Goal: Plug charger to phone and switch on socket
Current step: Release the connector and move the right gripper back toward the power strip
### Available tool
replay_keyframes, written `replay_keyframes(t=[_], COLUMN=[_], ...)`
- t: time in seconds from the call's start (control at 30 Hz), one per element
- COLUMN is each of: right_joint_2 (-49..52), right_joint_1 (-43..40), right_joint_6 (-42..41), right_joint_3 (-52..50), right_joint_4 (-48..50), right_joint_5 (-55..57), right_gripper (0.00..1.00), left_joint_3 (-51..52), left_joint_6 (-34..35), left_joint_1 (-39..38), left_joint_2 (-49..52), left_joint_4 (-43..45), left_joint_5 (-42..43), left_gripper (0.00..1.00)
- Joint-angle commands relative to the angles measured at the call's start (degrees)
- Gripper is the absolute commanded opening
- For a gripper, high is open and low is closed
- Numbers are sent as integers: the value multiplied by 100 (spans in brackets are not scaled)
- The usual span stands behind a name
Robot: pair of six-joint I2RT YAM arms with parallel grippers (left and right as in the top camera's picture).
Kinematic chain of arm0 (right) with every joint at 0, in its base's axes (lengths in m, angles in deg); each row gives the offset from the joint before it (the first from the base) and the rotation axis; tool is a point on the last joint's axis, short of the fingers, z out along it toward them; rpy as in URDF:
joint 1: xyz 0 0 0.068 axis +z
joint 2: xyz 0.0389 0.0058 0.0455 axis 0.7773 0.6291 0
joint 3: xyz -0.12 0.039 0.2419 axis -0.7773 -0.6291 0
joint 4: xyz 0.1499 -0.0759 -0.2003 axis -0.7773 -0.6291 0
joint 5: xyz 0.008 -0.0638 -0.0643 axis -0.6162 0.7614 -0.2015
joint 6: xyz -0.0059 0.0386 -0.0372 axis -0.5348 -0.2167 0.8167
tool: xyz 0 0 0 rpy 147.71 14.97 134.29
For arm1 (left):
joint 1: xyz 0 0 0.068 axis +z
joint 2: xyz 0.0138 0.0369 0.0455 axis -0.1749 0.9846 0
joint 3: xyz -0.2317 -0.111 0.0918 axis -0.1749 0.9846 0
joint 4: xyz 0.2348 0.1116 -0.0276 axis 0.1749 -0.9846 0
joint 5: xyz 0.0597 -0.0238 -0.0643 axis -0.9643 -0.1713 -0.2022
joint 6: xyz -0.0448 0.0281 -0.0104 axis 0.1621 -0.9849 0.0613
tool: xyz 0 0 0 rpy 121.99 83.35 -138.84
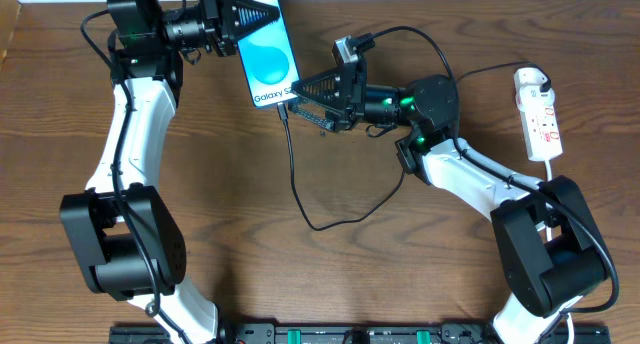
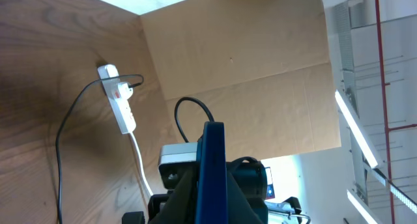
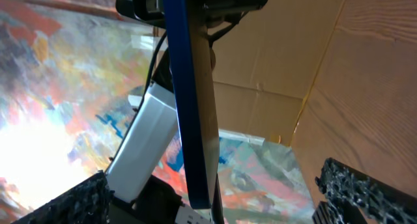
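"Seen from overhead, what held the phone (image 1: 268, 52)?"
"The left gripper (image 1: 262, 14) was clamped on its top end. The right gripper (image 1: 303, 97) sat at its lower end, where the charger (image 1: 294, 174) cable met it. The socket (image 1: 538, 112) lay far right."
"And the left wrist?"
"The phone was edge-on, with the socket beyond and the adapter (image 2: 107, 72) on it."
"The right wrist?"
"Its fingers (image 3: 365, 191) stood wide, with the phone's edge between them."

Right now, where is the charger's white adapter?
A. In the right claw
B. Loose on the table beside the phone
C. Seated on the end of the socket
C: the adapter sits on the end of the socket, far from the phone.
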Motion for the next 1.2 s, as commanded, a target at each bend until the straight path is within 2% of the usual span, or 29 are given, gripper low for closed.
replay_keyframes(t=[0.0, 0.3, 0.43, 0.77, 0.87, 1.03, 1.17], right_joint_2=[46, 46, 46, 46, 46, 46, 46], right_joint_1=[-118, -629, -872, -907, -890, -890, -890], right_joint_6=[330, 822, 1139, 3394, 4190, 4957, 5506], right_joint_3=[13, 13, 11, 11, 11, 11, 11], right_joint_4=[13, -11, -468, -3945, -5095, -6349, -7650], right_joint_5=[-175, -754, -957, -586, -151, 522, 1495], right_gripper=[99, 99, 99, 99, 99, 96, 95], left_joint_3=[-70, -70, -70, -70, -70, -70, -70], left_joint_6=[-61, -614, -925, -1266, -1325, -1325, -1325], left_joint_1=[9, 7, 7, 7, 7, 7, 7], left_joint_2=[-155, -155, -155, -155, -155, -155, -155], left_joint_4=[52, 55, 52, 52, 52, 52, 52], left_joint_5=[160, 162, 162, 160, 160, 160, 160], left_gripper=[7, 7, 7, 8, 7, 8, 7])
